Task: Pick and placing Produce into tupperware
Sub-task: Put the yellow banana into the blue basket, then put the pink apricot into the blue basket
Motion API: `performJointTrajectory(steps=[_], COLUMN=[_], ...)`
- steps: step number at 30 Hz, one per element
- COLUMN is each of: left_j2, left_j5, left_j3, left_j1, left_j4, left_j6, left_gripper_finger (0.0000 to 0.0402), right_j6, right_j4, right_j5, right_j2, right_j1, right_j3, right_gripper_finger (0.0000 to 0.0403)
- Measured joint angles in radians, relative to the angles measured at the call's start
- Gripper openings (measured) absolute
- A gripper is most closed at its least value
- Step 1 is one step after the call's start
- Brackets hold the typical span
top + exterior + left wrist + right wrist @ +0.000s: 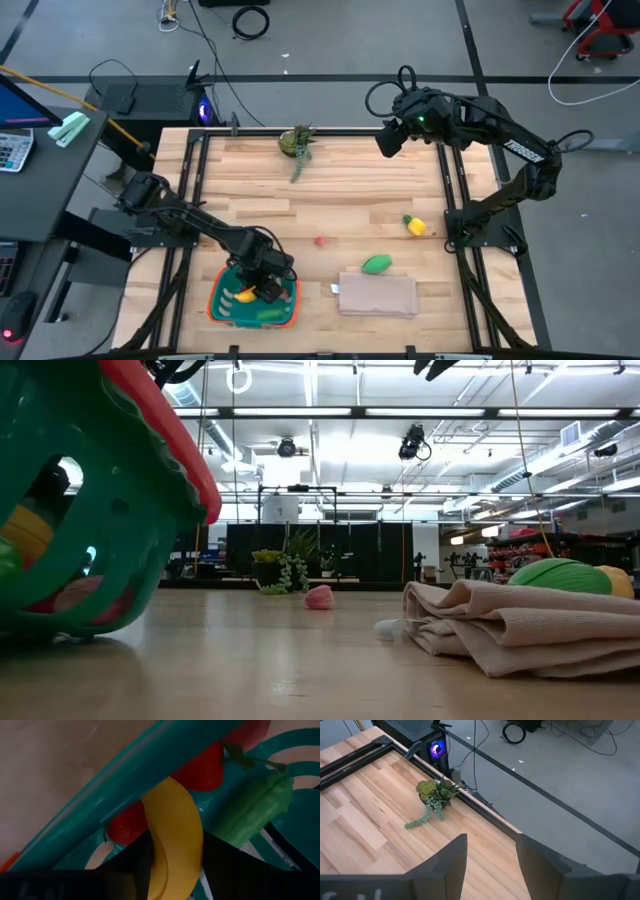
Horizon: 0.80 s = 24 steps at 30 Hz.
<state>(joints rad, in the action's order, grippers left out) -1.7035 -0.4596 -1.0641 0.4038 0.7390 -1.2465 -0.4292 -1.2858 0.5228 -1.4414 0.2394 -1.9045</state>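
Pinching the yellow banana [175,845], the left tool [266,287] sits inside the tupperware [222,308]; right tool [490,857] spread.

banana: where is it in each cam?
High: banana in the tupperware, bottom left, under the left gripper.
Low: yellow patch through the tray wall, probably it.
Left wrist: centre, between the fingers.
Right wrist: not in view.
Shared landmark: teal tray.

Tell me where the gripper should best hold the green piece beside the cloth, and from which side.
Probably across the middle of the green piece, coming straight down from above. It lies flat and alone on the table, its long axis roughly left to right, so fingers closing over its narrow width should fit. The cloth lies close in front, so a low approach looks blocked.
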Motion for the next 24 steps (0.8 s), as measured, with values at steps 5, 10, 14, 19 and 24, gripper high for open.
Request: performJointTrajectory(steps=[5, 10, 14, 19, 24], left_j2=[0.0, 0.0, 0.0, 0.0, 0.0], left_j5=[0.0, 0.0, -0.001, -0.001, -0.001], left_j3=[0.0, 0.0, 0.0, 0.0, 0.0], left_j1=[0.0, 0.004, 0.004, 0.004, -0.004], left_j4=[-0.019, -0.034, -0.034, -0.033, -0.032], left_j6=[-0.003, -0.001, 0.0, 0.0, 0.001], left_gripper_finger=[0.0148, 0.0182, 0.0195, 0.0192, 0.0183], right_j6=[0.0, 0.0, 0.0, 0.0, 0.001], right_j4=[0.0, 0.0, 0.001, 0.001, 0.002], right_j5=[0.0, 0.0, 0.0, 0.0, 0.0], right_j2=[0.0, 0.0, 0.0, 0.0, 0.0], right_j1=[0.0, 0.0, 0.0, 0.0, 0.0], right_j3=[0.0, 0.0, 0.0, 0.0, 0.0], right_gripper_finger=[0.0178, 0.0178, 0.0178, 0.0178, 0.0178])
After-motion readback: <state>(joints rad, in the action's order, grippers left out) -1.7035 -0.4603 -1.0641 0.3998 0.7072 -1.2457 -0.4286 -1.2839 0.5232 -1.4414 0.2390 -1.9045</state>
